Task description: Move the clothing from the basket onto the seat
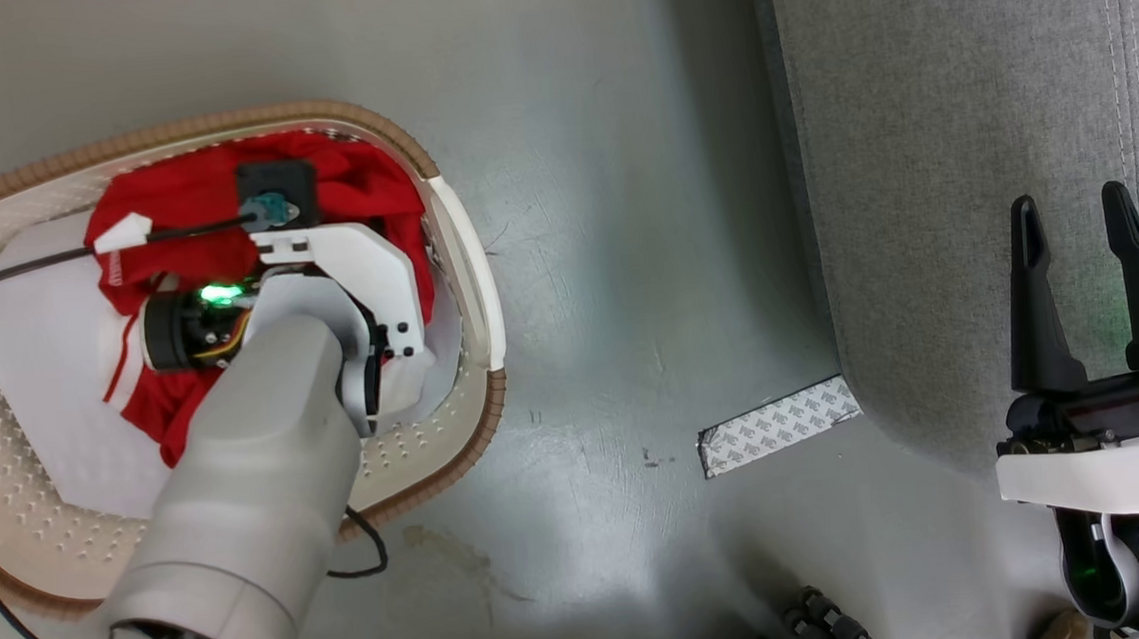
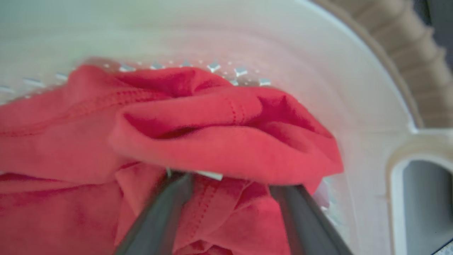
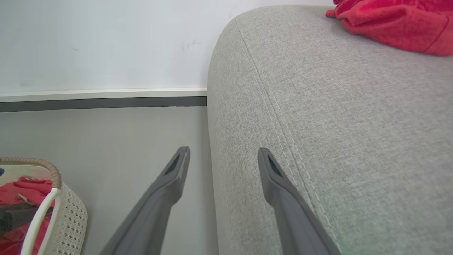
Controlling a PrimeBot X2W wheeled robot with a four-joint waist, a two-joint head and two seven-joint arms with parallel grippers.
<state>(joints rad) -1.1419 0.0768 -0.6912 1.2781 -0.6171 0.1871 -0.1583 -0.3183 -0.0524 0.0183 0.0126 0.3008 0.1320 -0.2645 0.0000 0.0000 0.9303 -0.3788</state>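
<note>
Left end effector [image 2: 231, 182] open amid clothing [image 2: 212, 141]; right end effector [image 3: 223, 150] open, garment [image 3: 393, 24] on seat [image 3: 354, 141]

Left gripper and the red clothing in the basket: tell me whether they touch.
Touching. In the left wrist view the fingers of the left gripper are sunk into the clothing, spread apart, a red fold draped over both tips.

I'm seeing bright red clothing [image 1: 190, 201] with white stripes, lying in the cream-white basket [image 1: 475, 286], which is dotted with perforations and has a ribbed brown rim. The seat [image 1: 967, 131] reads light grey with a textured weave and paler stitched seams. The floor [image 1: 602, 207] is dull grey, and a white patch [image 1: 777, 425] carries a repeating grey print.
</note>
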